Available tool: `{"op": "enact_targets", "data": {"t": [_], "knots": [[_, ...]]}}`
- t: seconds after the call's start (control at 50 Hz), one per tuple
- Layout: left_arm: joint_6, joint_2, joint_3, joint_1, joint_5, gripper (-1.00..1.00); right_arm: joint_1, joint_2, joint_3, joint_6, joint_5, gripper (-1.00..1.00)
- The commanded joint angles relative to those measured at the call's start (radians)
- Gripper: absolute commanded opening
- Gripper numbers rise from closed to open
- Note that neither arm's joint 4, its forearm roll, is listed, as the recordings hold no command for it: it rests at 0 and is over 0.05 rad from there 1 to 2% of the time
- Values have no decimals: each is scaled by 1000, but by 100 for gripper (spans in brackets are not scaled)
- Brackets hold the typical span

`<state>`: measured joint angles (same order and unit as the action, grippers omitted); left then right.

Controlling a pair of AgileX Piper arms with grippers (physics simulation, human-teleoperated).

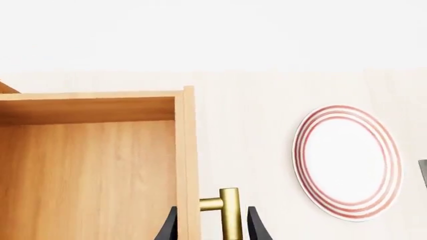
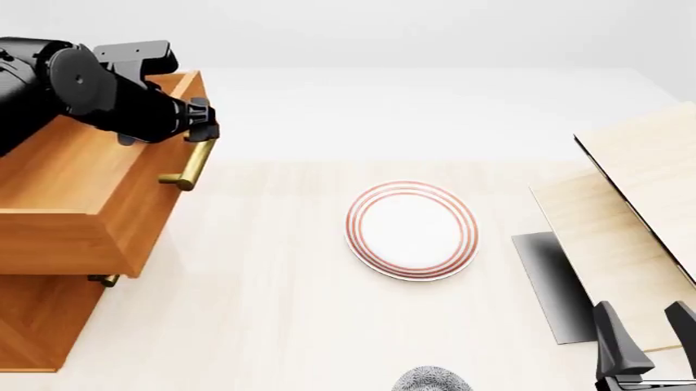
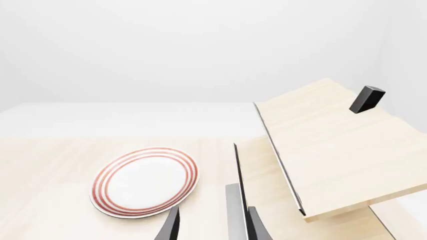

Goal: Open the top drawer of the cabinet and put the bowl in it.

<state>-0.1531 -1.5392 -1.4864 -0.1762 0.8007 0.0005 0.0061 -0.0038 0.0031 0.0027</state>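
Note:
The orange-brown cabinet (image 2: 33,326) stands at the left. Its top drawer (image 2: 77,195) is pulled out and shows an empty wooden inside (image 1: 87,170). My left gripper (image 2: 204,130) is open and straddles the drawer's brass bar handle (image 2: 187,167); in the left wrist view the handle (image 1: 229,212) stands between the fingers of the gripper (image 1: 212,231). The speckled bowl (image 2: 432,380) shows only as a rim at the front edge of the table. My right gripper (image 2: 646,330) is open and empty at the front right, to the right of the bowl; it also shows in the right wrist view (image 3: 213,227).
A white plate with red rings (image 2: 411,230) lies mid-table, also in both wrist views (image 1: 347,162) (image 3: 145,181). Pale wooden boards (image 2: 641,179) slant at the right, with a small black block (image 3: 366,99) on top. A lower drawer handle (image 2: 103,280) peeks out under the open drawer.

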Motion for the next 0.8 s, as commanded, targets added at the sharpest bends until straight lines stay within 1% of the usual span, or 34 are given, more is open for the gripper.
{"op": "enact_targets", "data": {"t": [0.02, 0.06, 0.1, 0.12, 0.16, 0.2, 0.26, 0.28, 0.36, 0.44, 0.5, 0.54, 0.58, 0.7, 0.8], "knots": [[-29, -15, -15, -52, 6, 100, 0, 0, 0, -1, -1, 100], [-40, -19, -15, -68, 3, 100, 0, -1, 0, -1, -1, 100], [-37, -17, -8, -66, 0, 100, 0, -1, 0, -1, -1, 100], [-59, -22, -9, -88, -6, 100, 0, 0, 0, -1, -1, 100], [-66, -26, -13, -101, -6, 100, 0, -1, 0, -1, -1, 100], [-53, -24, -10, -92, -4, 100, 0, 0, 0, -1, -1, 100], [-56, -27, -15, -104, -3, 100, 0, 0, 0, -1, -1, 100], [-67, -30, -20, -119, -5, 100, 0, -1, 0, -1, -1, 100], [-68, -32, -30, -130, 2, 100, 0, 0, 0, -1, -1, 100], [-88, -33, -25, -156, -7, 100, 0, -1, 0, -1, -1, 100], [-84, -34, -24, -161, -7, 100, 0, 0, 0, -1, -1, 100], [-95, -41, -34, -186, -7, 100, 0, 0, 0, -1, -1, 100], [-85, -43, -40, -187, -2, 100, 0, 0, 0, -1, -1, 100], [-91, -45, -43, -200, 1, 100, 0, -1, 0, -1, -1, 100], [-83, -30, -36, -183, 3, 100, 0, 0, 0, -1, -1, 100]]}}
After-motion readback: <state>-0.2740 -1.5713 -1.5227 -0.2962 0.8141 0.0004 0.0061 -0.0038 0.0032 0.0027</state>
